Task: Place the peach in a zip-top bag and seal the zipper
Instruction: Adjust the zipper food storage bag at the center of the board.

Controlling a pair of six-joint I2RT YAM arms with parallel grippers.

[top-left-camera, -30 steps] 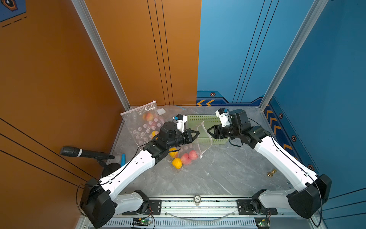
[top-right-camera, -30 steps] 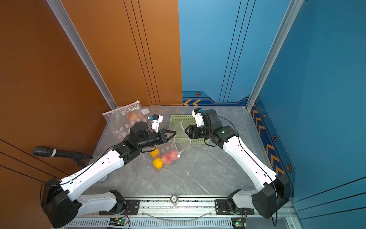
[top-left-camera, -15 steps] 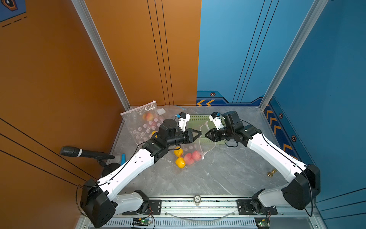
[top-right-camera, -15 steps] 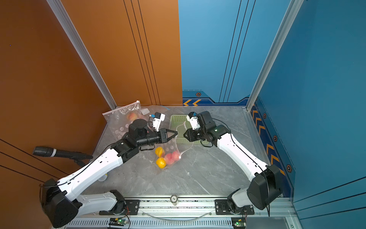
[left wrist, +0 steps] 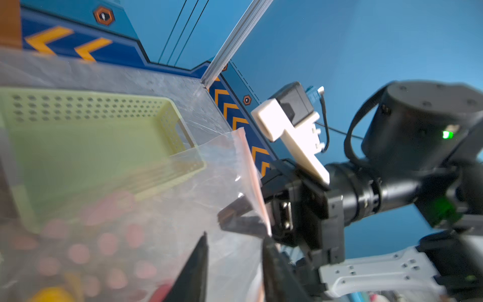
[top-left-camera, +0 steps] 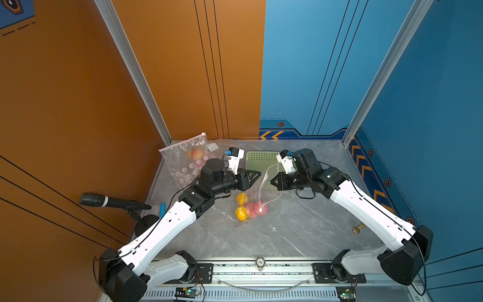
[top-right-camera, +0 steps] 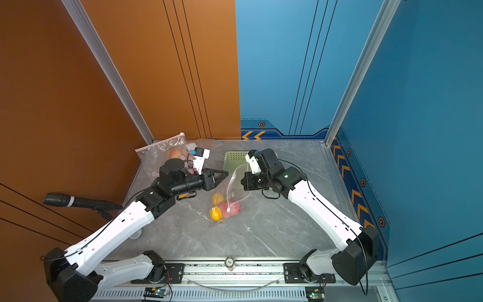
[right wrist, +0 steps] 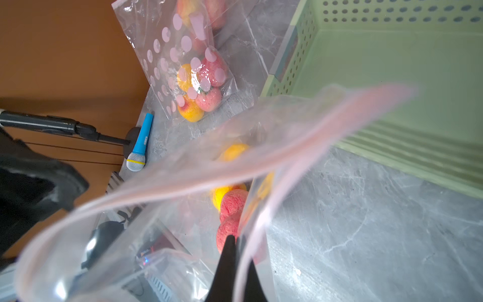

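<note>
Pinching clear pink-zippered plastic bag [right wrist: 183, 188] rim in clamped right end effector [right wrist: 233, 240], mouth lifted for sealing; left end effector [top-left-camera: 254, 175] opposite, jaws parted, gripping nothing.

There are two clear plastic bags: both pink-dotted zip-top bags [top-left-camera: 183, 167]. The held one shows four fruits, two yellow-orange fruits [right wrist: 222, 193] and two rosy red fruits [right wrist: 232, 201]. The other one holds at least four more, exact count unclear. There is one pale green perforated basket [top-left-camera: 261, 157], one black microphone [top-left-camera: 94, 200] and one blue toy microphone [right wrist: 142, 136]. There are two black claws: left claw [top-left-camera: 257, 174] and right claw [top-left-camera: 273, 181].
</note>
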